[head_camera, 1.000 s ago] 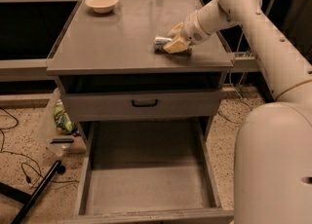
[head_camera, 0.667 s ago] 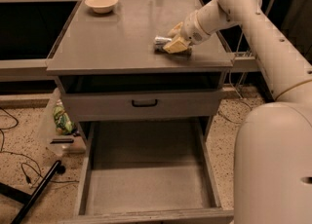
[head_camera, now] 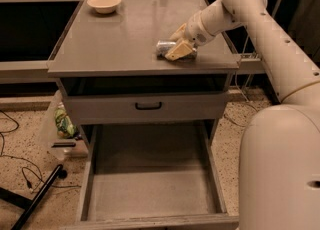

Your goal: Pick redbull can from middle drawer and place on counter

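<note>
The redbull can (head_camera: 163, 48), silver with darker patches, lies on its side on the grey counter (head_camera: 120, 39), near the counter's right front part. My gripper (head_camera: 173, 44) reaches in from the right, low over the counter. Its cream fingers (head_camera: 178, 51) sit on both sides of the can and are opening. The middle drawer (head_camera: 150, 186) is pulled out wide below the counter. Its flat floor is bare.
A cream bowl (head_camera: 104, 3) stands at the counter's back left. A closed drawer front with a black handle (head_camera: 148, 106) sits above the open drawer. A green packet (head_camera: 64, 123), a black pole (head_camera: 36, 196) and cables lie on the floor at left.
</note>
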### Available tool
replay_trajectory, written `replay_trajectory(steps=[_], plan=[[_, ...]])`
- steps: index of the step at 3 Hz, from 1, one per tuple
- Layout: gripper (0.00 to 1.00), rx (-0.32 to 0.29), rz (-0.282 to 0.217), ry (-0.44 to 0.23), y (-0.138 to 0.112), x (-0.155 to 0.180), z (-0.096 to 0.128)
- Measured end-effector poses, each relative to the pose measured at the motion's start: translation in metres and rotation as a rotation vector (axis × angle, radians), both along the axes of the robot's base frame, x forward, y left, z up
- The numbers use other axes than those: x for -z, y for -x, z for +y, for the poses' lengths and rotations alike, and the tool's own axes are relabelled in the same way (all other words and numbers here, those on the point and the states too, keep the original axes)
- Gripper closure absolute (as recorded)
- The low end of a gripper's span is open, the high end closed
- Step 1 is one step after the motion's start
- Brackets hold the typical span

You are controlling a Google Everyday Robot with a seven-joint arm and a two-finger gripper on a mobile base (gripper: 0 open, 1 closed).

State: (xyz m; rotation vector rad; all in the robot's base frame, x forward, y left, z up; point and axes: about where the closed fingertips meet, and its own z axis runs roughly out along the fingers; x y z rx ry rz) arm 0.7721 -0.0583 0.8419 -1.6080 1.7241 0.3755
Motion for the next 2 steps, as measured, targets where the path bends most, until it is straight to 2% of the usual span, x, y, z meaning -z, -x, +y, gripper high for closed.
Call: replay_trajectory(steps=[1, 2], plan=[[0.0, 0.0, 0.0, 0.0, 0.0, 0.0002, 0.0002], [0.0, 0.0, 0.0, 0.0, 0.0, 0.0002, 0.0002]])
